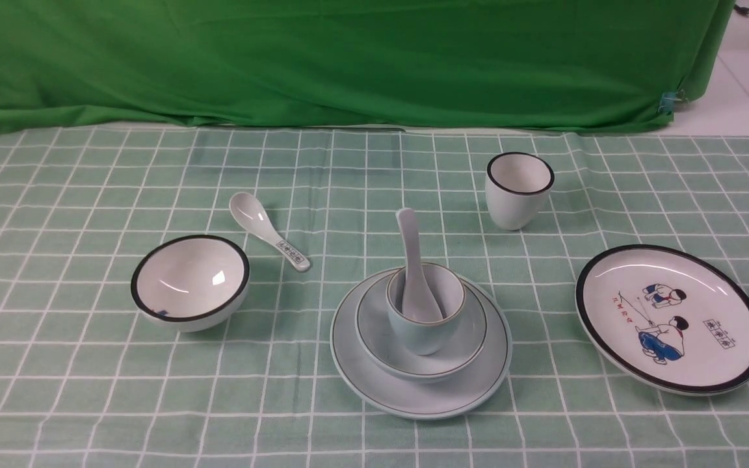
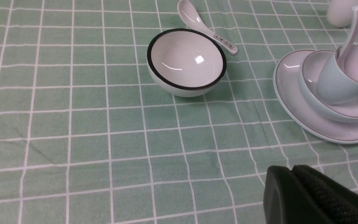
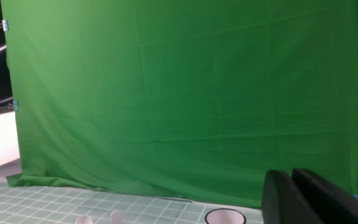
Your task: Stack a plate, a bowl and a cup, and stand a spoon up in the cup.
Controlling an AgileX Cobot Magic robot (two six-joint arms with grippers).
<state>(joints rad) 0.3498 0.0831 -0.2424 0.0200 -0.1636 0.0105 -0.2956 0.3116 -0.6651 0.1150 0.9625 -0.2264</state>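
Stack: pale plate [image 1: 420, 398], bowl [image 1: 372, 325], cup [image 1: 421, 335] nested; glossy white spoon [image 1: 410, 253] stood inside.
Left gripper [image 2: 291, 170]: closed, empty, stack nearby.
Right gripper [image 3: 291, 173]: slightly open, empty.

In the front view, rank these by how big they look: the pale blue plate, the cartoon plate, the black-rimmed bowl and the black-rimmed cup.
1. cartoon plate and pale blue plate: about alike, too close to rank.
2. black-rimmed bowl.
3. black-rimmed cup, smallest, though it stands farthest back.
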